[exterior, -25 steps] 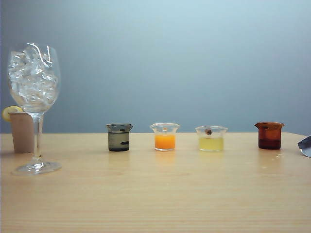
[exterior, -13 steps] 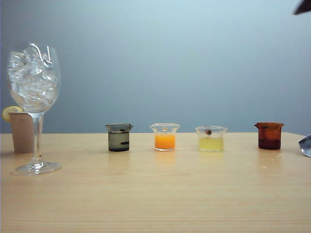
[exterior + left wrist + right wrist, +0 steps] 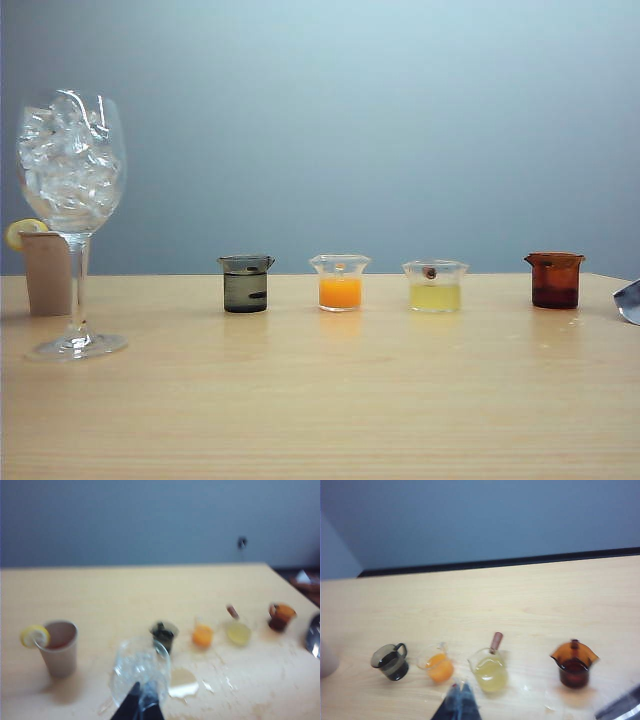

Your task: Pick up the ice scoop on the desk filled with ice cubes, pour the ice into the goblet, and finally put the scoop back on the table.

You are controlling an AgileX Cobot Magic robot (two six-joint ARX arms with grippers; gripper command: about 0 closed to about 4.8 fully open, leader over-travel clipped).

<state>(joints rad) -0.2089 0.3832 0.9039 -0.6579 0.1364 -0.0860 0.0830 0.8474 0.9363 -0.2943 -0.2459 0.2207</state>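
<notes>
Right wrist view: the right pincer (image 3: 458,700), shut and empty, hangs above the bench (image 3: 520,600), the ice scoop (image 3: 622,707) well off to its side; the left pincer (image 3: 140,706), its state unclear, is held up on the near side of the ice-filled goblet (image 3: 140,667).

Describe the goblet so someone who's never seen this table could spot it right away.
Start at the light-wood desk and its row of four small beakers, then go to the desk's far left end in the exterior view. The goblet stands there before a beige paper cup. It alone is tall and stemmed, its bowl heaped with ice cubes.
</notes>
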